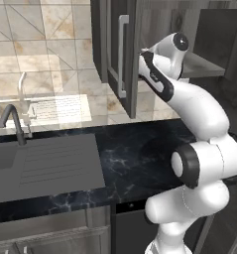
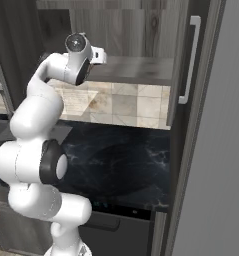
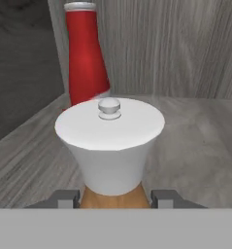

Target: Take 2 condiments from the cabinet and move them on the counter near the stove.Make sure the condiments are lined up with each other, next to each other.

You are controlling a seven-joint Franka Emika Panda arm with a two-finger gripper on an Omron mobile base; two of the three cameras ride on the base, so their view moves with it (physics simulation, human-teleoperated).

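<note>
The cabinet is the landmark here. In the left base view it hangs above the counter, 1 door swung open edge-on with 1 silver bar handle, and the white arm reaches up from below into its opening, level with its grey shelf. That view alone takes in the sink and 1 dark faucet, both well left of the cabinet and set into the counter. The right base view gives the other side: a second open door with its own handle right of the shelf, and the arm's wrist at the shelf's left end.

The hand view looks inside the cabinet. 2 bottles stand upright on the shelf: the orange-brown bottle close in front, its wide white cap topped by 1 small knob, and the red bottle behind it, toward the cabinet's left inner wall, apart from the first. The gripper has its 2 fingertips narrowly parted, 1 on each side of the orange-brown bottle's body just under the cap, right against it; the bottle still sits on the shelf.
</note>
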